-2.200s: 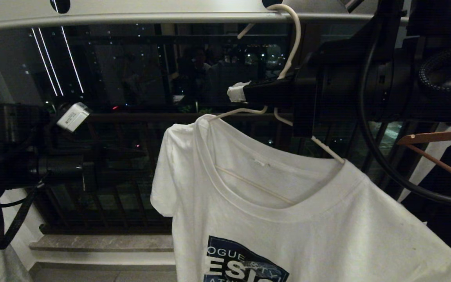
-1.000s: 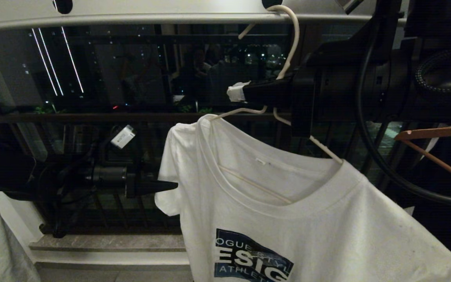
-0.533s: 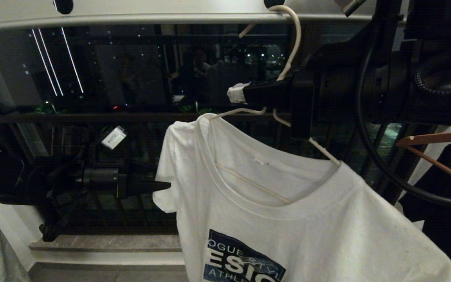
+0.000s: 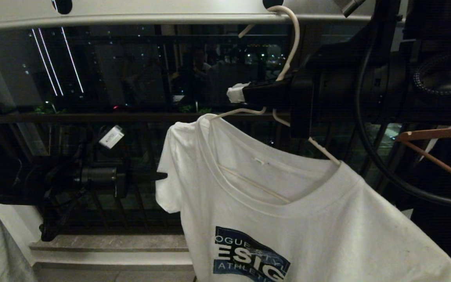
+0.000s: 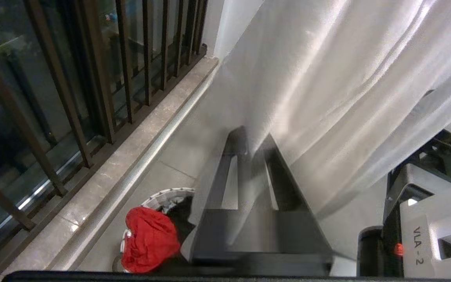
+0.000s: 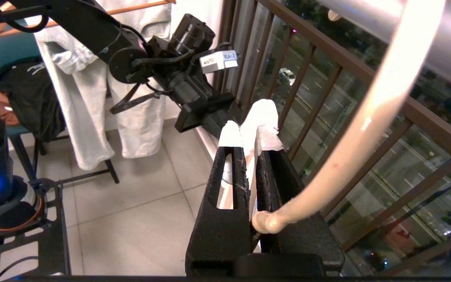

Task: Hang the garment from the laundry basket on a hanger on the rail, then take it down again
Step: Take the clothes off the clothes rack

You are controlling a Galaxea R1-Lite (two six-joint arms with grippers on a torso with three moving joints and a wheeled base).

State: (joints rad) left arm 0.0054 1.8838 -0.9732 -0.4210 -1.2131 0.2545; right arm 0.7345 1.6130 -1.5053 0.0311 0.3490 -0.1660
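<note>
A: Head view first. The garment (image 4: 288, 196), a white short-sleeved T-shirt, hangs on the hanger (image 4: 292, 47). Blue chest logo with white letters, partly cut off at the picture's lower edge. Ribbed round collar, small label inside the neck, soft folds on the shoulder.

B: Hanger?

A: Thin white wire, curved hook over the rail (image 4: 131, 15). The rail is a pale grey metal bar with round dark holes along it. One hanger shoulder pokes out of the collar on the left; the other runs bare down to the collar on the right.

B: Grippers?

A: Right gripper (image 4: 235, 94) is level, just under the rail, fingers pinched narrow on the hanger's neck. In the right wrist view the hanger (image 6: 350, 156) wire runs between the black fingers (image 6: 225, 184), whose tips are wrapped in white tape.

B: Left?

A: Left gripper (image 4: 163, 176) is low on the left, at the T-shirt's left sleeve. In the left wrist view its fingers (image 5: 284, 172) are drawn together with the white cloth (image 5: 347, 98) beyond the tips. Slightly blurred, and not closed on fabric.

B: Anything else?

A: The laundry basket (image 5: 163, 194) sits on the tiled floor below: white woven, a red cloth (image 5: 149, 239) in it. Dark barred balcony railing (image 4: 92, 117) behind. Brown wooden hanger (image 4: 437, 135) at far right.
</note>
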